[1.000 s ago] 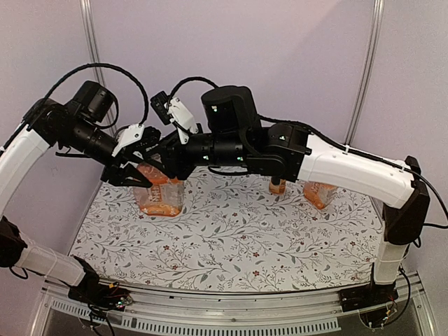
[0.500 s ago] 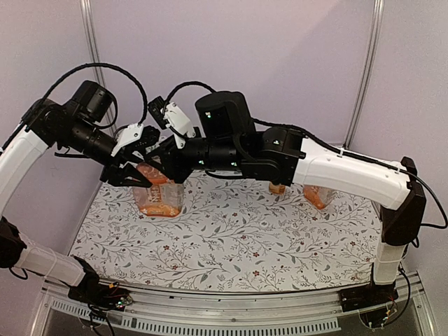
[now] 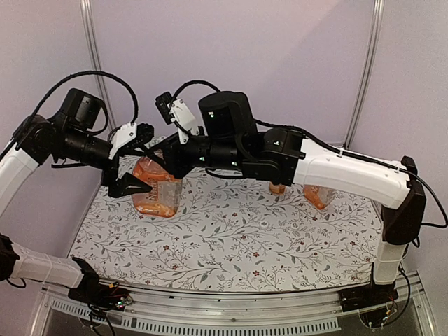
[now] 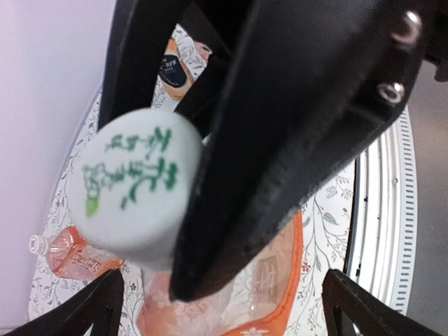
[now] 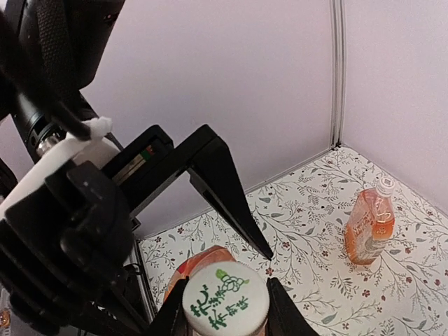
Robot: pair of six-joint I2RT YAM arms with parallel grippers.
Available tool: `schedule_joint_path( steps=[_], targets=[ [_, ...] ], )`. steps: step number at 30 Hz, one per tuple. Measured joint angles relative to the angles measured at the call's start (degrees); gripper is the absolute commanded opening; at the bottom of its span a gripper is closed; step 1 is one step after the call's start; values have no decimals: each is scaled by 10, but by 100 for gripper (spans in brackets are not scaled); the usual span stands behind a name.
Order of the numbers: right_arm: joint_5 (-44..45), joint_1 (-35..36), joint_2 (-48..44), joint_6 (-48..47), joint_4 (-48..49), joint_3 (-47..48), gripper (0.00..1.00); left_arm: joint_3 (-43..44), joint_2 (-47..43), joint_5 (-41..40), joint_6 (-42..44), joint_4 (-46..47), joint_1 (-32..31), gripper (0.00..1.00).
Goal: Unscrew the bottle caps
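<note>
A wide clear bottle of orange drink point(image 3: 157, 192) hangs in the air over the back left of the mat. Its white bottle cap point(image 5: 225, 302), printed in green, sits between the fingers point(image 5: 281, 312) of my right gripper point(image 5: 225, 311), which is shut on it from the side. The same cap point(image 4: 133, 185) shows in the left wrist view, half covered by a right finger. My left gripper point(image 3: 140, 157) is open beside the bottle, its fingertips point(image 4: 94, 304) wide apart and off the orange body point(image 4: 280, 280). Two more capped bottles point(image 3: 278, 187) point(image 3: 320, 194) stand at the back right.
The floral mat point(image 3: 245, 238) covers the table. A slim bottle point(image 5: 369, 227) with a white cap point(image 5: 385, 184) stands near the back corner. Both arms crowd together over the back left. A metal rail point(image 3: 231, 318) runs along the near edge.
My left gripper has opened off the bottle. The right gripper has closed on the cap, its wrist slightly turned.
</note>
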Motion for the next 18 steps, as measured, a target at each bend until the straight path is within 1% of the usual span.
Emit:
schedule_joint_path(
  steps=[1,5,8,10,13,18],
  targets=[
    [-6,-1,-4,9,14,-11,0,-30,-25,-5,-7,23,0,100],
    [-67,-2,-47,49,113,-108,0,-134,-137,4,-33,104,0,100],
    [-104,-2,-77,73,185,-163,0,-166,-187,20,-71,150,-1,96],
    [-118,-2,-92,86,224,-183,0,-167,-196,37,-98,181,-1,92],
    [-127,-2,-108,98,268,-198,0,-171,-189,57,-127,212,-1,82],
    [-127,-4,-122,104,316,-223,0,-184,-184,76,-152,227,-1,61]
  ],
)
